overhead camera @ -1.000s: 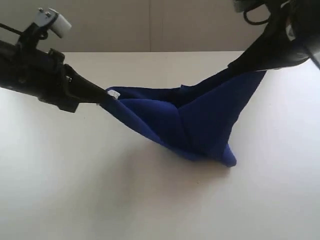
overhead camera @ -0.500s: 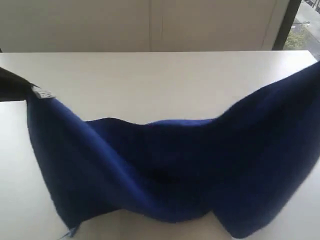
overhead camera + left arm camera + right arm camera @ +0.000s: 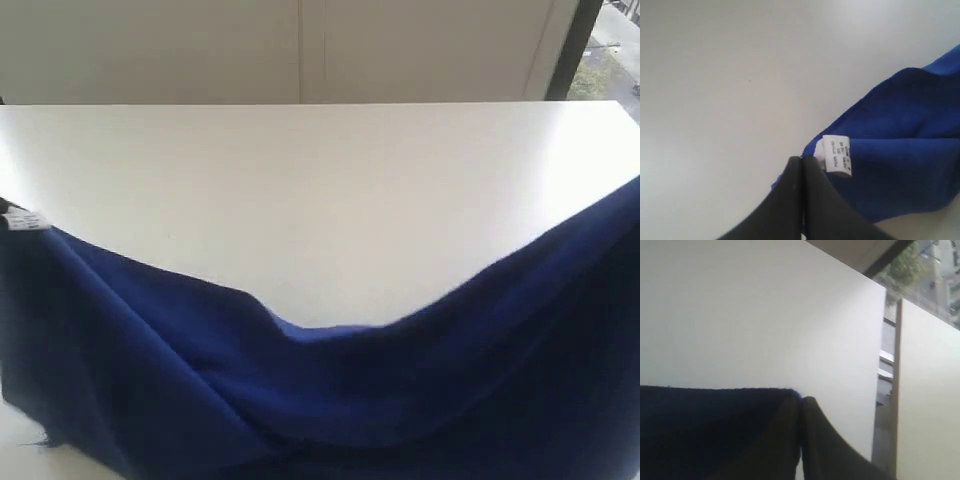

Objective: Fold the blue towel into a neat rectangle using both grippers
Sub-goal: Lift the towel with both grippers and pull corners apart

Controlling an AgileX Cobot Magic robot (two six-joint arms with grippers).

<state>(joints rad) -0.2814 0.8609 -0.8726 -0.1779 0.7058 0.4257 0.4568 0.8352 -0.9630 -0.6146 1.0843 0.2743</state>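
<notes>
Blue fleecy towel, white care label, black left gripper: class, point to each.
Blue fleecy towel (image 3: 400, 400), exterior view, sagging middle.
White care label (image 3: 837, 155), left wrist view, face.
Left gripper (image 3: 801, 160), left wrist view, fingertips.

White table (image 3: 320, 180) before a pale wall (image 3: 200, 50).

The blue towel (image 3: 400, 400) is seen as soft, fleecy, matt cloth. The worktop (image 3: 320, 190) is finished smooth and white, with a faint sheen. A thin white printed label (image 3: 836, 156) is attached to the towel. The left claw (image 3: 801, 164) is finished in smooth matt black.
</notes>
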